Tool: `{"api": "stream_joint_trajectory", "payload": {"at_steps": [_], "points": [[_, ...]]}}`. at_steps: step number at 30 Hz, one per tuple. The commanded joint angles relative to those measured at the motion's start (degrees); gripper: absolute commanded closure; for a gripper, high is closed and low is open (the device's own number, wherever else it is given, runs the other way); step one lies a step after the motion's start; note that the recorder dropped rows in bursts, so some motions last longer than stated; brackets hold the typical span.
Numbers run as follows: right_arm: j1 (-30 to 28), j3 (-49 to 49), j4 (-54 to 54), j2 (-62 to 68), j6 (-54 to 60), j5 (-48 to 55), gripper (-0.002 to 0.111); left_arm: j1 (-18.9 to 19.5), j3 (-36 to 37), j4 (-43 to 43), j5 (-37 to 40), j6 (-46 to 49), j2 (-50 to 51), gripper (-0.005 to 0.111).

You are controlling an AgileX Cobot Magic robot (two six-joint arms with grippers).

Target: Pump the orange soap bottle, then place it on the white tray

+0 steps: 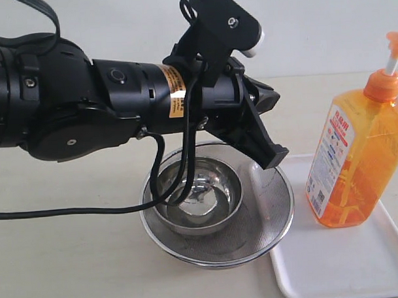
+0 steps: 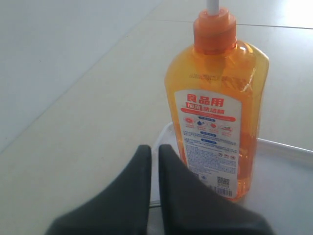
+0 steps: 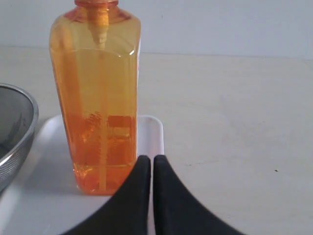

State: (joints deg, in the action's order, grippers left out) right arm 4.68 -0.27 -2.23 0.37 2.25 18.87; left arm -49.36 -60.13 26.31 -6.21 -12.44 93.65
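Note:
The orange soap bottle [image 1: 356,163] stands upright on the white tray [image 1: 340,268] at the right, its pump head raised on the white stem. In the left wrist view the bottle [image 2: 215,98] shows its white-and-red label, just beyond my left gripper [image 2: 154,149], which is shut with nothing in it. That left gripper [image 1: 272,156] hangs over the bowls, left of the bottle and apart from it. My right gripper [image 3: 148,159] is shut and empty, close to the bottle [image 3: 95,98] and over the tray's edge [image 3: 149,134]. The exterior view does not show the right gripper.
A round steel mesh strainer [image 1: 267,218] sits left of the tray, touching its edge, with a smaller steel bowl [image 1: 200,195] inside. The left arm's black body and cable span the left half of the exterior view. The strainer's rim [image 3: 14,127] shows beside the tray.

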Motion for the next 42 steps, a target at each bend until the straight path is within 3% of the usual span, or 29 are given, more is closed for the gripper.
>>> {"api": "stream_joint_trajectory", "payload": {"at_steps": [1, 23, 26, 31, 38, 42], "points": [[0.0, 0.27, 0.04, -0.37, 0.13, -0.13, 0.108, 0.15, 0.23, -0.41, -0.18, 0.05, -0.5, 0.102], [0.0, 0.27, -0.13, -0.37, -0.9, 0.21, 0.108, 0.15, 0.23, -0.28, -0.16, 0.05, -0.5, 0.102], [0.0, 0.27, -0.03, -0.37, -0.74, 0.42, 0.108, 0.15, 0.23, 0.72, -0.05, 3.78, -0.5, 0.102], [0.0, 0.27, 1.29, -0.37, 6.6, 1.75, 0.108, 0.15, 0.23, 0.72, 0.07, 4.48, -0.99, 0.102], [0.0, 0.27, 1.29, -0.37, 6.6, 1.49, 0.108, 0.26, 0.23, -0.15, 10.19, 6.9, -9.08, 0.102], [0.0, 0.27, 1.29, -0.37, 6.6, 1.49, 0.108, 0.26, 0.23, -0.23, 11.03, 6.9, -16.92, 0.102]]}}
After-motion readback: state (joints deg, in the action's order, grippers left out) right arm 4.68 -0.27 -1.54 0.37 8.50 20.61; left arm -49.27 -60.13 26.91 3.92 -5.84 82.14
